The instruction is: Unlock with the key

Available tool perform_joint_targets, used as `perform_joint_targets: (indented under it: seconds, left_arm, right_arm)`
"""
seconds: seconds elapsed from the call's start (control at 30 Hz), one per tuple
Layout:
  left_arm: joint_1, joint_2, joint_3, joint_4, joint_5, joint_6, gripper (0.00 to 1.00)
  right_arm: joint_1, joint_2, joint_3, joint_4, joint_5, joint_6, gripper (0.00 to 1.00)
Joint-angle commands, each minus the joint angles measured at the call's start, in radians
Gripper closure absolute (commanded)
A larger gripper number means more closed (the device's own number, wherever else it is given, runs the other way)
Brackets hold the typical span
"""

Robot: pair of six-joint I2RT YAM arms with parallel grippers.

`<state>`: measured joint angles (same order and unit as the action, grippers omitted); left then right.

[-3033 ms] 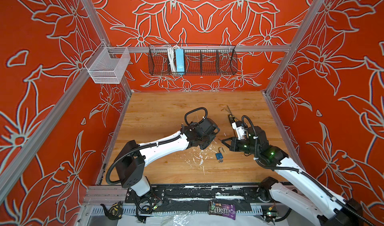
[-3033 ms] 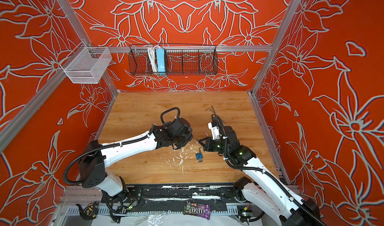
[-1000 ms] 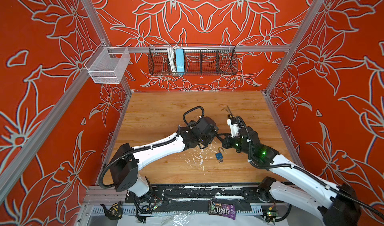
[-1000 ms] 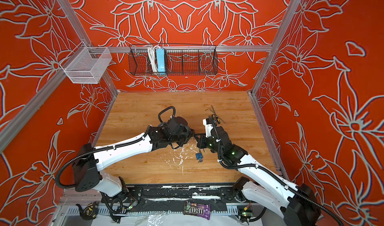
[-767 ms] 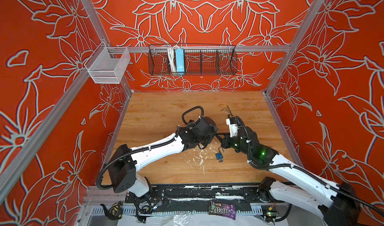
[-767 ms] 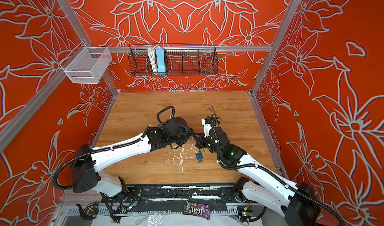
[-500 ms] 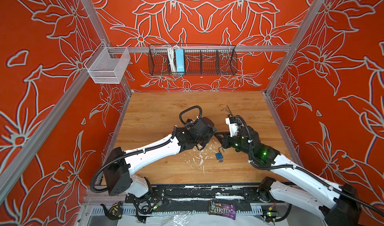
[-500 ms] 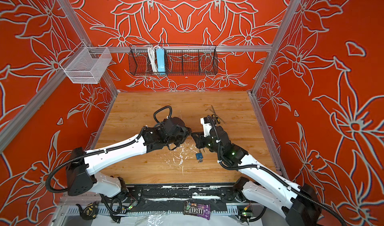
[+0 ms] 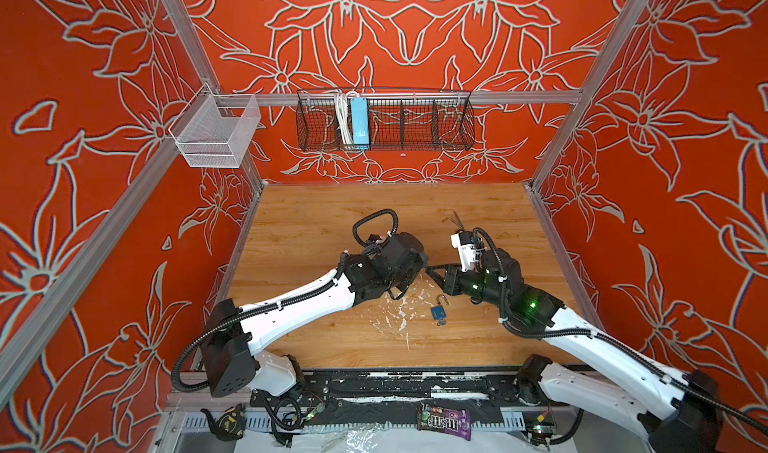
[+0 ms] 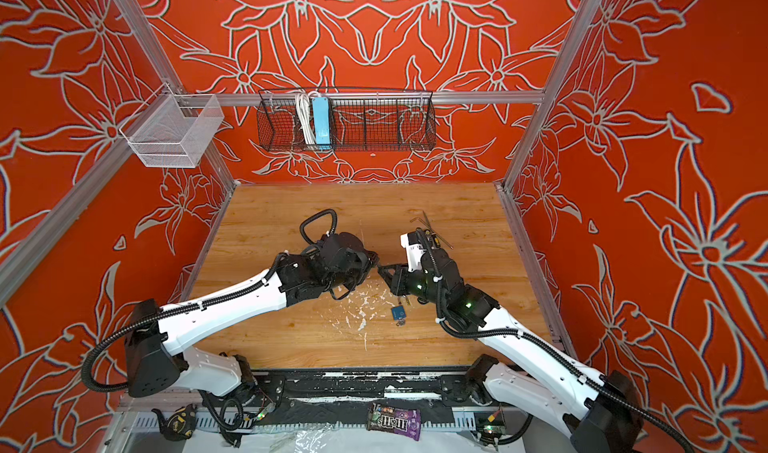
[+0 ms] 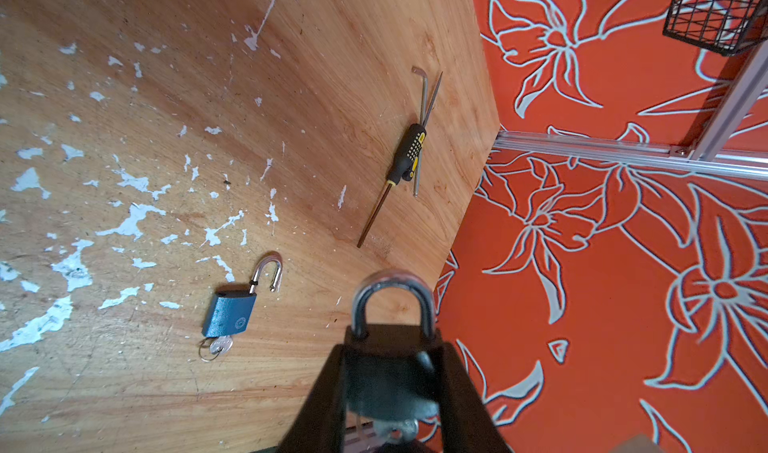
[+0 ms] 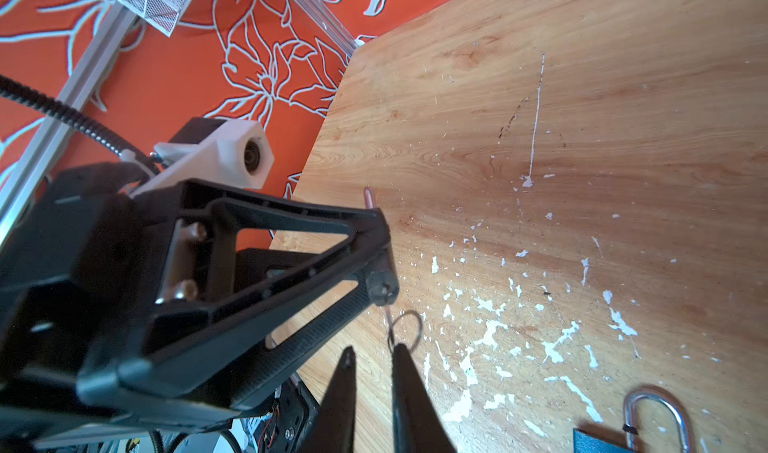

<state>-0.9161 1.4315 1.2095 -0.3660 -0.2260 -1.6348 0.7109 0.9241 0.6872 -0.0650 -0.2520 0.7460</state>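
The right tool (image 12: 372,357) has its jaws slightly parted, one tip right beside a key ring (image 12: 406,326) hanging off the black padlock (image 12: 382,286) clamped in the left tool (image 12: 376,259); a blue padlock (image 12: 598,442), shackle open, lies on the paint-flecked worktop (image 12: 582,139)

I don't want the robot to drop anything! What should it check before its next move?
1. Left gripper holds the black padlock: ok, fingers clamp its body.
2. Shackle opened: not ok, it is shut.
3. Key seated in the lock: cannot tell; a key ring dangles at the lock.
4. Right gripper gripping the key: not ok, jaws slightly apart, empty, beside the ring.
5. Blue padlock out of the way: ok, lies open on the table, apart from both grippers.
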Motion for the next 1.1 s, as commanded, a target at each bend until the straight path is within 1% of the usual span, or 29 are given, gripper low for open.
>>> perform_joint_targets:
  seconds: [0.0, 0.13, 0.27, 0.57, 0.77, 0.83, 0.93, 1.0, 1.07]
  left_arm:
    - [0.005, -0.004, -0.005, 0.008, -0.010, 0.013, 1.00]
    - [0.005, -0.001, -0.001, 0.011, -0.002, 0.015, 1.00]
    - [0.004, 0.002, 0.002, 0.021, 0.005, 0.018, 1.00]
    - [0.005, 0.017, 0.016, 0.030, 0.035, 0.021, 1.00]
    - [-0.004, 0.038, 0.035, 0.065, 0.103, 0.017, 1.00]
    - [-0.012, 0.044, 0.042, 0.076, 0.113, 0.018, 1.00]
    - [-0.013, 0.044, 0.043, 0.067, 0.103, 0.017, 1.00]
    - [-0.012, 0.035, 0.033, 0.068, 0.083, 0.018, 1.00]
    - [-0.011, 0.027, 0.028, 0.053, 0.052, 0.022, 1.00]
  right_arm:
    - [-0.004, -0.015, -0.008, 0.001, 0.034, 0.011, 0.85]
    - [-0.004, -0.016, -0.011, 0.019, 0.063, -0.005, 0.85]
    - [-0.004, 0.017, -0.001, 0.033, 0.038, -0.014, 0.87]
    - [-0.004, 0.022, -0.021, 0.099, 0.007, -0.022, 1.00]
    - [-0.004, 0.039, -0.017, 0.133, 0.009, -0.049, 1.00]
    - [-0.004, 0.053, -0.009, 0.162, -0.014, -0.073, 1.00]
    - [-0.004, 0.061, 0.003, 0.152, -0.012, -0.099, 1.00]
    - [-0.005, 0.045, -0.007, 0.145, 0.003, -0.093, 1.00]
    - [-0.004, 0.030, -0.014, 0.146, -0.006, -0.087, 1.00]
